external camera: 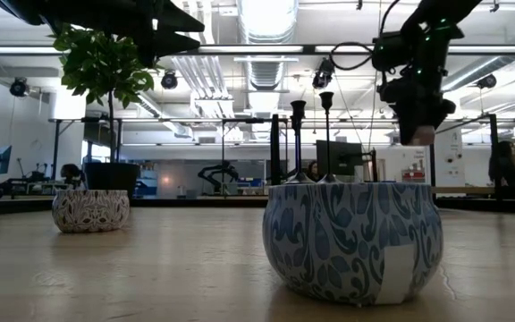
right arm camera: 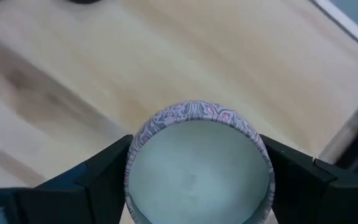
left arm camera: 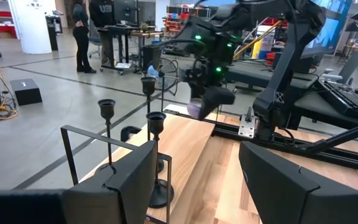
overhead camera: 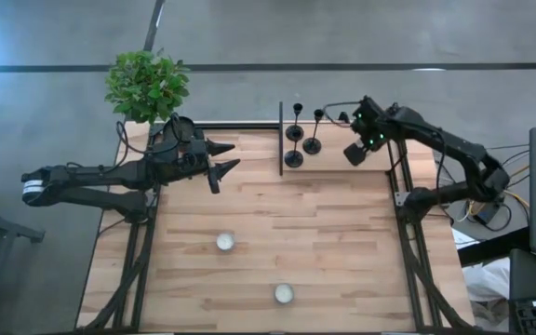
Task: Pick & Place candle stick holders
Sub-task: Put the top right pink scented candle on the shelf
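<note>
potted plant (overhead camera: 147, 86), two patterned tins (overhead camera: 225, 242), table (overhead camera: 342, 233)

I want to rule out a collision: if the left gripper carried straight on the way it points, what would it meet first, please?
Probably the thin black frame, then the candle stick holders just beyond it. The left gripper, open and empty, points that way; its height relative to them is unclear.

You see three black candle stick holders (overhead camera: 302, 135) on a pale wood worktop (overhead camera: 268, 233), two white tins (external camera: 351, 240) with blue swirls (the held tin (right arm camera: 199, 168) reads pinkish-grey), and green plant leaves (overhead camera: 147, 86).
</note>
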### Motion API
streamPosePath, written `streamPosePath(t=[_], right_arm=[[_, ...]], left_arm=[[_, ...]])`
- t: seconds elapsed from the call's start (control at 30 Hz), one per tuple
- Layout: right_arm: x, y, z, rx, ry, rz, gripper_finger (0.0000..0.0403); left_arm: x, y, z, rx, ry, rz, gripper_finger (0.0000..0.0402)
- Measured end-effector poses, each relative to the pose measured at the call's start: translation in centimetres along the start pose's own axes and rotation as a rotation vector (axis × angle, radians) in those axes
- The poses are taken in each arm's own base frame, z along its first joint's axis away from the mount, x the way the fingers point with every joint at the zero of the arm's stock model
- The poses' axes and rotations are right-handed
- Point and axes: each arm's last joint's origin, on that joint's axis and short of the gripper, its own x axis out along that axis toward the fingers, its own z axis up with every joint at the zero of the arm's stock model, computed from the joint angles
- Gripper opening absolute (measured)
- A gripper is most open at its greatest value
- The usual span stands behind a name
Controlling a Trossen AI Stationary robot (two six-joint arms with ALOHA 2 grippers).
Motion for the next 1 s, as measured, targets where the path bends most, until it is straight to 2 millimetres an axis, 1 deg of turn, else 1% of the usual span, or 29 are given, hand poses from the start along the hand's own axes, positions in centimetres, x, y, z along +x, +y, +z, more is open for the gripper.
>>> streamPosePath(t=[0.13, 0.27, 0.5, 0.8, 1.0], right_arm=[[0.2, -1.4, 1.7, 0.012, 0.06, -0.024, 0.0292], [0.3, -2.6, 3.6, 0.016, 0.068, -0.035, 0.0293], [1.2, -3.9, 6.0, -0.122, 0.087, -0.039, 0.0293], [3.5, -5.7, 6.7, -0.314, 0.162, -0.029, 0.0293], [4.2, -6.3, 7.0, -0.441, 0.162, -0.022, 0.0294]], left_arm=[[0.0, 0.0, 0.0, 0.0, 0.0, 0.0, 0.0236], [0.0, 0.0, 0.0, 0.0, 0.0, 0.0, 0.0236], [0.0, 0.0, 0.0, 0.0, 0.0, 0.0, 0.0236], [0.0, 0.0, 0.0, 0.0, 0.0, 0.0, 0.0236], [0.0, 0.0, 0.0, 0.0, 0.0, 0.0, 0.0236]])
